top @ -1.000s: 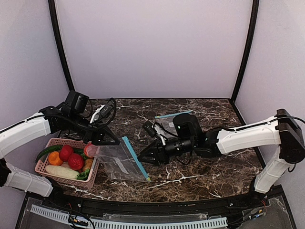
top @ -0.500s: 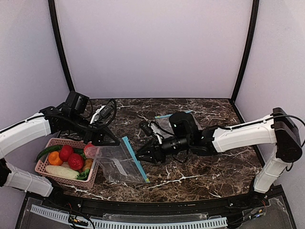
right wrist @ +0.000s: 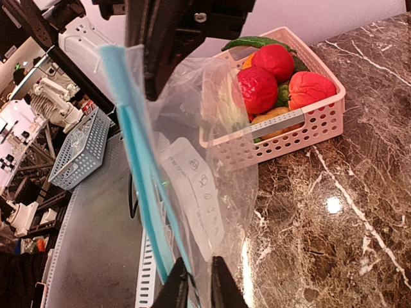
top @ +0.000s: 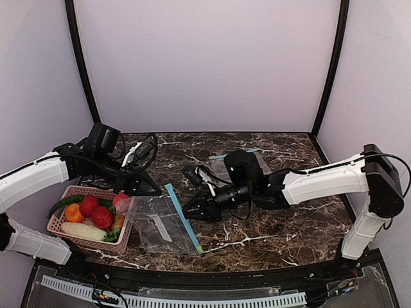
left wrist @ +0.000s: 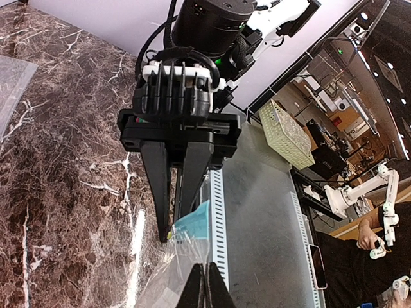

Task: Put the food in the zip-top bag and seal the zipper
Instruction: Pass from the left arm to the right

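Your right gripper has slid toward 9 o'clock over the last second and now meets the zipper of the zip-top bag, which lies at 3 o'clock of the basket. Its fingers straddle the teal edge, nearly together; whether they grip cannot be told. The left gripper is pinched on the bag near the zipper's 12 o'clock end. The food is in the basket, so opening the mouth looks next.
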`<state>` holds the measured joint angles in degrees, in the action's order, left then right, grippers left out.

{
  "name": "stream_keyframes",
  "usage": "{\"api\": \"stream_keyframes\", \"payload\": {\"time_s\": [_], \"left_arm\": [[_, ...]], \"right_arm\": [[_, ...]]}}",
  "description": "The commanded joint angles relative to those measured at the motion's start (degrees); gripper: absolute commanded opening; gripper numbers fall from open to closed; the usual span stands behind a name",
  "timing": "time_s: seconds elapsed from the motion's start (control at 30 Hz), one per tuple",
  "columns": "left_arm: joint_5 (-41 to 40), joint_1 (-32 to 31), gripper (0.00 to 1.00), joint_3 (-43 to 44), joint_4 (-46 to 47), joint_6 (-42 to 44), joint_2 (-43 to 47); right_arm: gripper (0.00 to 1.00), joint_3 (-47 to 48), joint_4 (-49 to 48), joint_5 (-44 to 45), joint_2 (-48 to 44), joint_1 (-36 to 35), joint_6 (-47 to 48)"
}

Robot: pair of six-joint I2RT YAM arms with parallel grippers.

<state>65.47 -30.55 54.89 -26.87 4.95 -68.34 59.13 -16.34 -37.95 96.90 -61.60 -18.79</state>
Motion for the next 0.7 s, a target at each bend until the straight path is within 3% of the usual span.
{"api": "stream_keyframes", "payload": {"time_s": [0.0, 0.1, 0.2, 0.27, 0.3, 0.37, 0.43, 0.67], "left_arm": [[-0.67, -0.2, 0.01, -1.0, -0.75, 0.8, -0.02], [-1.18, -0.17, 0.01, -0.94, -0.73, 0.77, -0.05], [-2.03, -0.21, 0.01, -0.93, -0.72, 0.59, 0.02], [-3.03, -0.17, 0.13, -0.73, -0.86, 0.51, 0.04], [-3.48, -0.19, 0.26, -0.68, -0.89, 0.5, 0.11], [-3.89, -0.21, 0.43, -0.68, -0.96, 0.48, 0.13], [-4.27, -0.19, 0.53, -0.63, -0.99, 0.52, 0.12], [-6.71, -0.19, 0.73, -0.51, -1.15, 0.53, 0.57]], "right_arm": [[0.07, 1.4, -1.66, -2.53, 0.56, -0.99, 0.01], [0.0, 0.85, -2.88, -2.95, 0.27, -1.04, -0.65], [0.0, 0.34, -3.76, -1.88, -0.23, -1.06, -1.4], [0.0, 0.17, -3.2, 0.07, -0.75, -1.03, -1.58], [0.0, 0.09, -2.68, 0.97, -0.94, -1.0, -1.65], [0.0, -0.35, -2.39, 2.14, -1.5, -0.99, -1.52], [0.0, -0.8, -2.3, 2.97, -1.85, -0.96, -1.65], [0.0, -1.71, -1.45, 5.37, -2.82, -0.93, -2.19]]}}
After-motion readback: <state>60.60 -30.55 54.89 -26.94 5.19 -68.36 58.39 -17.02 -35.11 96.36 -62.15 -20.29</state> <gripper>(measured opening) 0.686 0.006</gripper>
